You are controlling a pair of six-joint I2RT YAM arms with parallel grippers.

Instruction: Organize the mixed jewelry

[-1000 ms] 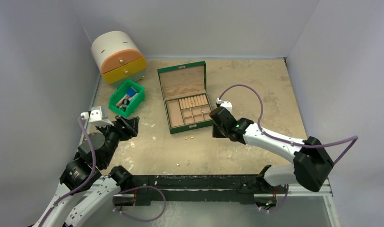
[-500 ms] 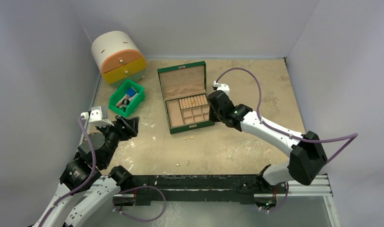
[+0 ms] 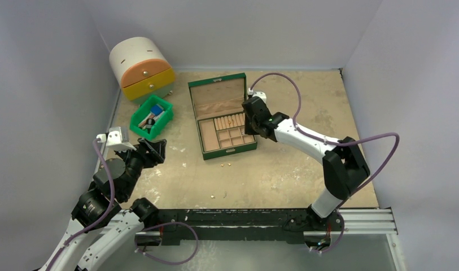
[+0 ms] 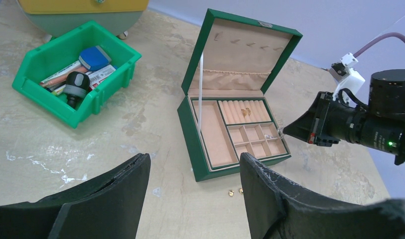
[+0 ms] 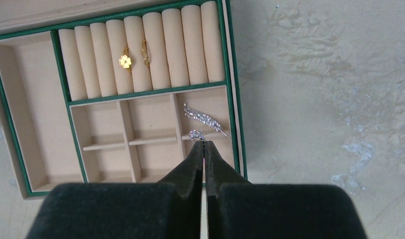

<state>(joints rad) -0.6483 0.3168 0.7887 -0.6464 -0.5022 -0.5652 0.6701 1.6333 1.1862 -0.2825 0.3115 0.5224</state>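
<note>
The green jewelry box point(image 3: 204, 151) stands open in the middle of the table. My right gripper point(image 5: 203, 143) is shut on a small silver charm point(image 5: 197, 134) and holds it over the box's point(image 5: 230, 99) right-hand small compartment, where a silver leaf-shaped piece point(image 5: 205, 118) lies. Two gold rings point(image 5: 124, 61) sit in the ring rolls. In the top view the right gripper point(image 3: 250, 131) is at the box's right edge. Two gold studs point(image 3: 225, 165) lie in front of the box, and another gold piece point(image 3: 214, 196) lies nearer. My left gripper point(image 3: 153, 149) is open and empty at the table's left.
A green plastic bin point(image 3: 138, 125) with blue and wooden bits stands left of the box. A round white, orange and yellow drawer unit point(image 3: 139, 68) stands at the back left. Walls close in on the left, back and right.
My right arm has swung left and away from me, from the box's front right corner to over its right compartments. The left arm has not moved.
</note>
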